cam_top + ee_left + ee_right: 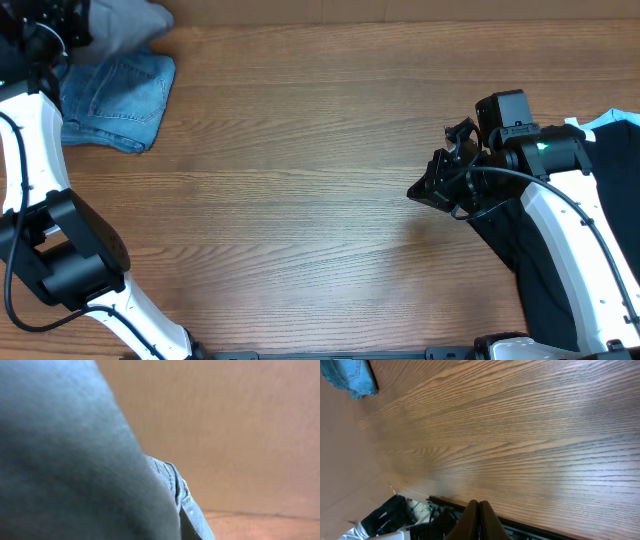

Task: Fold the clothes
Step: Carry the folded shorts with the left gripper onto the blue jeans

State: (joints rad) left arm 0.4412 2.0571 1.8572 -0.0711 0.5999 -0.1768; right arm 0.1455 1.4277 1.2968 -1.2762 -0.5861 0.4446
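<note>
At the far left corner of the table (300,130), we see the grey shorts (130,22) held up above folded denim (115,95), the left gripper (68,30) closed on them, and the right gripper (478,506) closed and empty mid-table; folding looks not yet begun.

A robotics lab bench: wood-grain table (300,200) with two white, cabled robot arms (27,140).

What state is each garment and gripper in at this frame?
shorts: hanging from the left gripper above the far left corner, partly out of frame.
denim garment: folded, lying flat below the shorts.
black T-shirt: lying loose at the right edge.
left gripper: shut, holding the shorts.
right gripper: shut, empty, over the table.
</note>
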